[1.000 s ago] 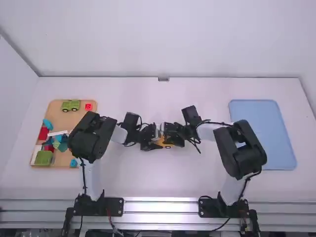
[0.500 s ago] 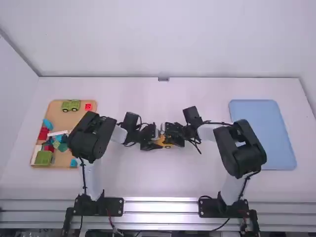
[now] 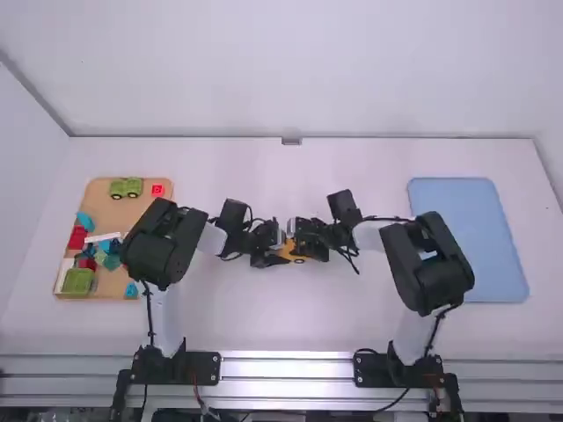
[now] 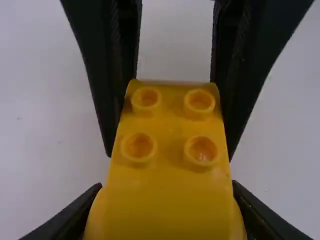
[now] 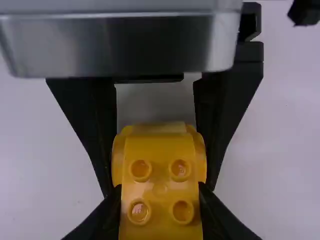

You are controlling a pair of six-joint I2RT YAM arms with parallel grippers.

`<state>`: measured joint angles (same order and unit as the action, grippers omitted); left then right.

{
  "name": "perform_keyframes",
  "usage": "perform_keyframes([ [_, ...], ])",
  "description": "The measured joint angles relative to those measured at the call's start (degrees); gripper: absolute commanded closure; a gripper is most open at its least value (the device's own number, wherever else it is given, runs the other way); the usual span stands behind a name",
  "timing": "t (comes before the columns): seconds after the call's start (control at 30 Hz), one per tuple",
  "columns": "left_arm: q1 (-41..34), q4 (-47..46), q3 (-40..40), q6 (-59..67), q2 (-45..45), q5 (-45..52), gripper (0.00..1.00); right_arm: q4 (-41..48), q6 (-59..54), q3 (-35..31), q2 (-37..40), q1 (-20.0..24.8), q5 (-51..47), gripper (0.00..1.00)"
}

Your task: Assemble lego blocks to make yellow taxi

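White table (image 3: 264, 321), pale wall (image 3: 290, 66) behind. Wooden tray (image 3: 110, 211) at far left of high view: green car (image 3: 126, 186), red block (image 3: 157, 190), more blocks heaped toward the near end. Left arm (image 3: 158, 246) covers part of that tray's edge. Blue tray (image 3: 466, 237) at far right. Yellow taxi piece (image 3: 293, 252) sits mid-table between the 2 grippers, mostly blocked by them from above. Long axis runs gripper to gripper, roughly left-right; can't tell which end is front, or if it's 1 part or 2. High view gives a dark wheel on its near side; left wrist view gives 4 round studs on an orange-yellow face, right wrist view gives 4 studs plus rounded bulges at the sides. Left gripper (image 3: 269, 248): clenched on the yellow piece. Right gripper (image 3: 310, 241): opening, loosening around the other end.
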<state>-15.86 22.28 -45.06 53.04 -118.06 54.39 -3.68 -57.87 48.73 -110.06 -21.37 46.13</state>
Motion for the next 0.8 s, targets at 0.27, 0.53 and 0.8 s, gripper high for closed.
perform_keyframes([
  [0.27, -0.66, 0.02, 0.0, 0.2, 0.0, 0.07, 0.98, -0.17, 0.72, 0.0, -1.2, -0.17, -0.2, 0.62],
  [0.53, -0.66, 0.02, 0.0, 0.28, 0.0, 0.09, 0.98, -0.52, 0.79, 0.0, -1.14, -0.17, -0.26, 0.53],
  [0.8, -1.07, -0.17, 0.0, 0.68, 0.0, 0.42, 0.98, -2.89, 0.74, 0.0, -0.09, 1.75, 3.21, 0.25],
])
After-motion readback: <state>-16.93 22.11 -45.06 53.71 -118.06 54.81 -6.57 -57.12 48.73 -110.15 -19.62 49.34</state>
